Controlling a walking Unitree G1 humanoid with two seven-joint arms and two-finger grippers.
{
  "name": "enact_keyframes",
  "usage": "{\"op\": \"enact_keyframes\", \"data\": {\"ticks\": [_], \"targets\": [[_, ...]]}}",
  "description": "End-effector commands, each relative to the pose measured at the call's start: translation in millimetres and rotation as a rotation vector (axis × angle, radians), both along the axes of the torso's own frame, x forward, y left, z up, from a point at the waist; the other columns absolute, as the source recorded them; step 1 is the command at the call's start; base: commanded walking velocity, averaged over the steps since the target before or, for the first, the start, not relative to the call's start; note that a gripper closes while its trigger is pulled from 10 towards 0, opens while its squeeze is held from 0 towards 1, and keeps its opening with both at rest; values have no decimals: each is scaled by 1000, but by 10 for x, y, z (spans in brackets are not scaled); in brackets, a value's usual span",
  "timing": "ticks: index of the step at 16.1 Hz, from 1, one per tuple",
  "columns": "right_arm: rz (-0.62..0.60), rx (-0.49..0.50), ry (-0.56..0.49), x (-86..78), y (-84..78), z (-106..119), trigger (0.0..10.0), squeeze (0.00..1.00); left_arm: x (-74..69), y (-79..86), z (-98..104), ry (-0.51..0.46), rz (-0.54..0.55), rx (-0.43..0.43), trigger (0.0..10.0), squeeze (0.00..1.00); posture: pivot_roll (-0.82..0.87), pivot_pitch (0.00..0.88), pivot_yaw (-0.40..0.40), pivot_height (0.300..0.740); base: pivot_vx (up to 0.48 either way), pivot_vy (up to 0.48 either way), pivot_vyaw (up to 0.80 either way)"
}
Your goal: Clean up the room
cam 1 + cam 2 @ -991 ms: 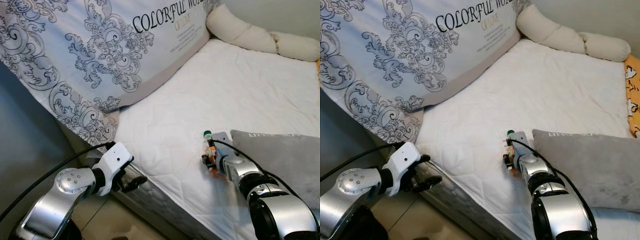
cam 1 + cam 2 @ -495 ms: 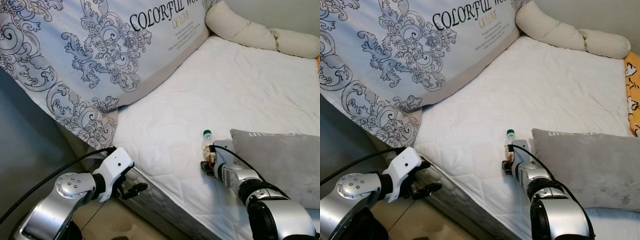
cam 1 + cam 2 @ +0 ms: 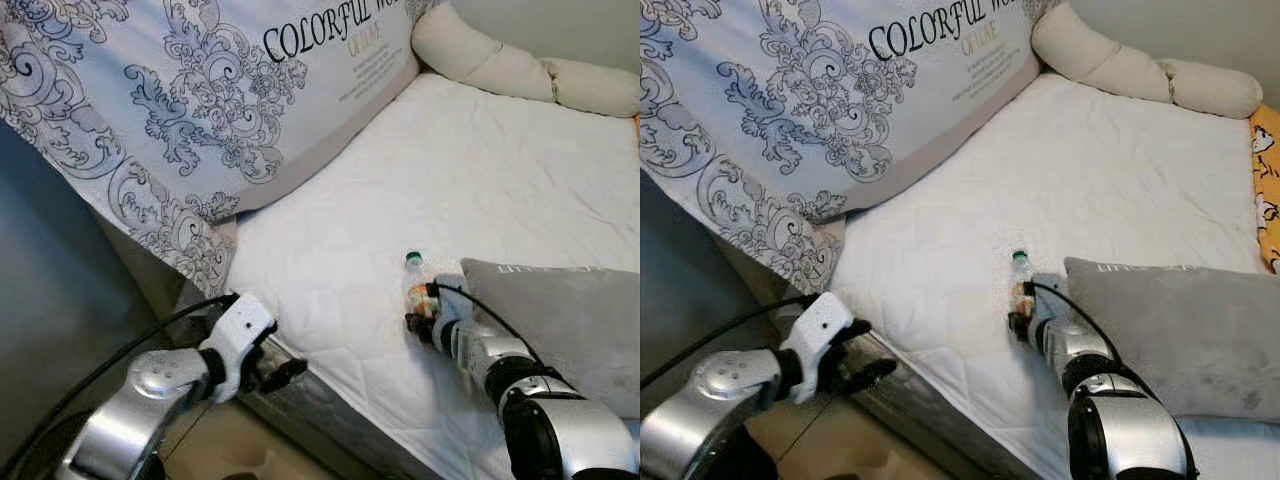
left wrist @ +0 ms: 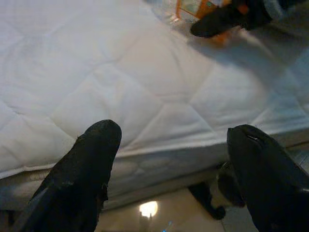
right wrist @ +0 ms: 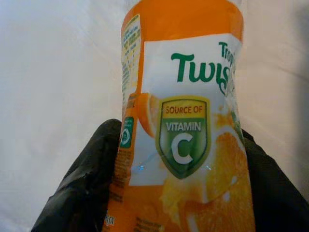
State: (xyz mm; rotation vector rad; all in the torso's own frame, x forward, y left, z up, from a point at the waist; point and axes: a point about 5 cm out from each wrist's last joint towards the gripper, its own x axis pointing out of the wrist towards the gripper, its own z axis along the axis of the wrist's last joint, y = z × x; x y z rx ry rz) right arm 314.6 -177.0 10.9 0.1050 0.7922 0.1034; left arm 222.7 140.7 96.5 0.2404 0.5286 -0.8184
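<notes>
A small orange juice bottle [image 3: 414, 288] with a green cap lies on the white mattress [image 3: 450, 170], just left of a grey pillow [image 3: 560, 310]. My right gripper [image 3: 421, 322] is shut on the bottle's lower part. Up close, the bottle [image 5: 188, 121] carries an orange label with a vitamin C badge, and a black finger [image 5: 87, 179] presses on each side. My left gripper [image 3: 272, 374] is open, low beside the mattress edge and over the floor. Past its two spread fingers [image 4: 91, 159] lie the quilted mattress side and, farther off, the bottle [image 4: 193, 7].
A large blue-grey patterned quilt [image 3: 200, 100] covers the bed's left side. A long cream bolster [image 3: 500, 65] lies along the far edge. An orange printed cloth [image 3: 1265, 190] is at the right. Beige floor [image 3: 840, 440] runs below the bed's near edge.
The bottle is still lying down in my right gripper, a little farther onto the mattress. My left gripper has drifted slightly right and lower along the bed edge.
</notes>
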Motion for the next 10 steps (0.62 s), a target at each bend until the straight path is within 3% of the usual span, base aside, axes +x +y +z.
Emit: {"op": "enact_keyframes", "data": {"ticks": [1, 2, 4, 6, 8, 10], "targets": [[-11, 60, -83, 78, -49, 110, 0, 0, 15, 14, 3, -19, 41, -10, 10000, 0, 102, 0, -11, 740, 0, 0, 0], [-29, 111, -114, 92, -99, 153, 0, 0, 25, -13, 5, -44, 72, -30, 10000, 0, 91, 0, -8, 740, 0, 0, 0], [-11, 185, -219, 49, -181, 253, 10000, 0, 33, -22, -32, -56, 172, -49, 10000, 0, 72, 0, -3, 740, 0, 0, 0], [121, 237, -337, -141, -39, 399, 10000, 0, 51, 22, -77, -59, 277, -56, 10000, 0, 55, 0, 1, 740, 0, 0, 400], [246, 229, -369, -292, 161, 439, 10000, 0, 107, 95, -92, -79, 323, -43, 10000, 0, 40, 0, 4, 740, 0, 0, 800], [215, 140, -390, -364, 223, 398, 10000, 0, 285, 240, -135, -163, 500, -23, 10000, 0, 40, 0, 10, 740, 0, 0, 800]]}}
